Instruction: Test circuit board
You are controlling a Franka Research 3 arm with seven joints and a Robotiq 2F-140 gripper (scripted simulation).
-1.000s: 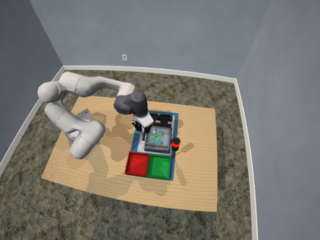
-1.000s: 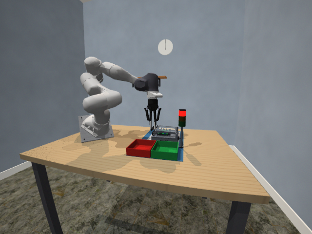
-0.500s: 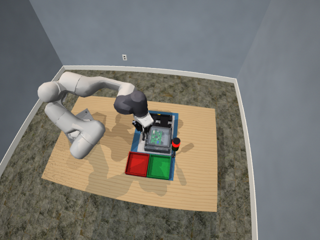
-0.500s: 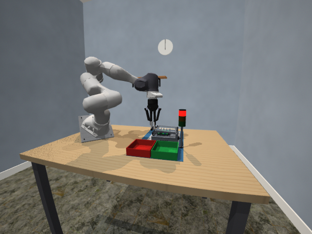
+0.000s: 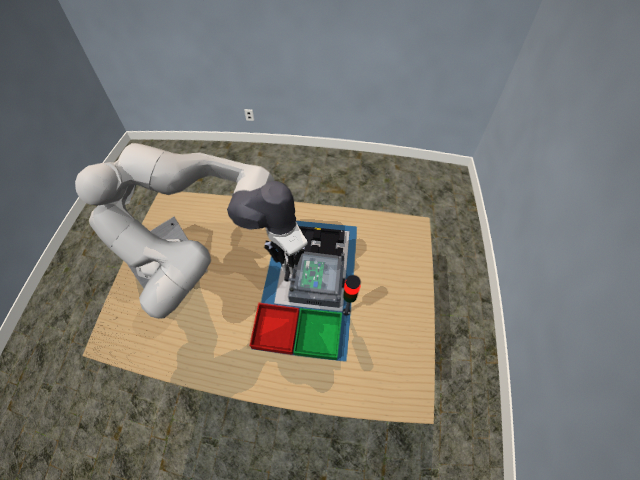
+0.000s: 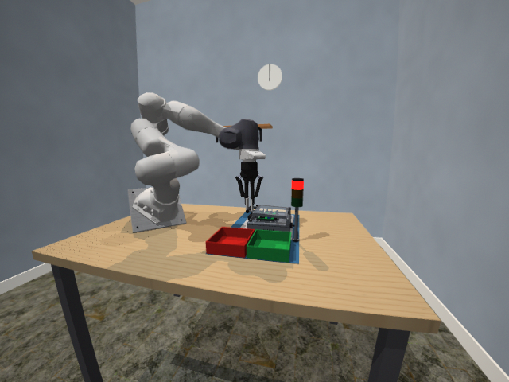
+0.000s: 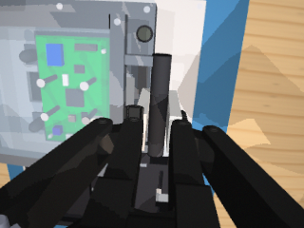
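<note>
The green circuit board (image 5: 312, 273) (image 7: 71, 90) lies face up in the grey tester (image 5: 315, 298) (image 6: 269, 224) under the clear lid, which is down. The signal tower (image 5: 352, 287) (image 6: 297, 185) beside the tester shows red. My gripper (image 5: 289, 271) (image 6: 248, 203) (image 7: 159, 103) points straight down at the tester's edge nearest the arm. Its fingers are shut on the lid's black bar handle (image 7: 160, 81), which runs between them. The red bin (image 5: 273, 328) (image 6: 227, 247) and the green bin (image 5: 319, 335) (image 6: 267, 251) stand empty in front of the tester.
The black two-pocket tray (image 5: 325, 240) sits behind the tester on the blue bench mat (image 5: 268, 289) (image 7: 223, 57). A small round dark part (image 7: 144, 33) sits just past the handle's far end. The arm's base plate (image 6: 153, 216) stands at the table's left.
</note>
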